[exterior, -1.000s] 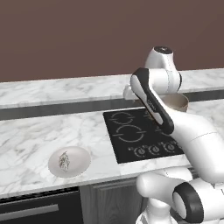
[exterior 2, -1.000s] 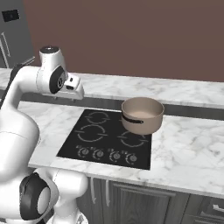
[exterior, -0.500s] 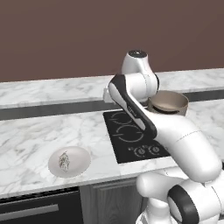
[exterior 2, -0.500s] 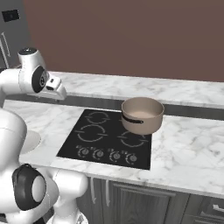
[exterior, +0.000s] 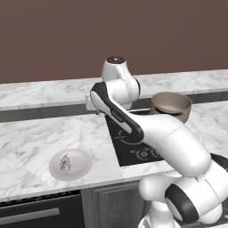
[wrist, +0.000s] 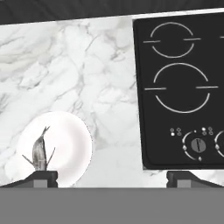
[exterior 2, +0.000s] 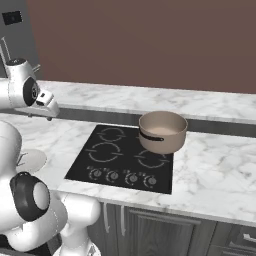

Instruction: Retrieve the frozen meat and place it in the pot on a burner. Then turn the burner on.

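A: Start from the left base view. Where is the frozen meat (exterior: 65, 164)?

B: It lies in the white dish (exterior: 80, 156) near the front edge of the marble table (exterior: 35, 138), well to the left of the cooktop (exterior: 133, 147). The pot (exterior: 170, 105) sits on the far right of that cooktop, on a back burner. The arm reaches over the table between the two, but the fingers are hidden behind the arm there.

A: And the right base view?

B: The pot (exterior 2: 162, 131) stands on the cooktop (exterior 2: 107, 160) over the right rear zone. The hand hangs at the left edge, above the table (exterior 2: 210, 165), well apart from the pot. I cannot tell the spread of the fingers here.

A: The hand view, then?

B: The meat (wrist: 39, 152) is at the lower left, in the dish (wrist: 72, 140), just above the left fingertip (wrist: 41, 178). The two tips stand wide apart with nothing between them, so the gripper (wrist: 111, 179) is released. The lump's long axis runs roughly up-and-down in this view, across the line joining the tips.

A: So the coming move?

B: My judgement: shift the hand toward the left of this view to centre the meat between the tips, then descend.
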Controlling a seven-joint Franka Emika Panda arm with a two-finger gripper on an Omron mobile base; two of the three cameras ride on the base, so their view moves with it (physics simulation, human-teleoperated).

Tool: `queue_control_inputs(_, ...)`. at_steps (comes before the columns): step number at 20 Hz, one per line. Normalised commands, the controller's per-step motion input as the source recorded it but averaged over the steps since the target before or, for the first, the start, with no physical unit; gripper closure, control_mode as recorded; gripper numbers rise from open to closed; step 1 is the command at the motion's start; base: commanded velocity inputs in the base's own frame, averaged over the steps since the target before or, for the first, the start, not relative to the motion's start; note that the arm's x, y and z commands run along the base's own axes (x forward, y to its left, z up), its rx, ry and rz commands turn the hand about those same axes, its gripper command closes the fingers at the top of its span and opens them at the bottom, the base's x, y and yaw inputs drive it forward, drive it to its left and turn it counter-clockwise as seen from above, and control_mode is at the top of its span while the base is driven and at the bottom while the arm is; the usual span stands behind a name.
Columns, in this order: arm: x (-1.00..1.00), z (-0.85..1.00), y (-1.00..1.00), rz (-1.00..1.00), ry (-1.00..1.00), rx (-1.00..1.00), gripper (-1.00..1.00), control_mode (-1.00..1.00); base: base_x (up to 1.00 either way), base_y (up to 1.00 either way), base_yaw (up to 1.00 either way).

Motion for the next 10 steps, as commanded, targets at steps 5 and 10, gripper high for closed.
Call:
queue_control_inputs(5, 0.03, -0.39, 0.76, 0.00, 0.17, -0.02, -1.00, -1.00, 0.00, 0.00, 0.00)
queue_control_inputs(10, 0.03, -0.64, 0.85, 0.00, 0.19, 0.00, -1.00, -1.00, 0.00, 0.00, 0.00)
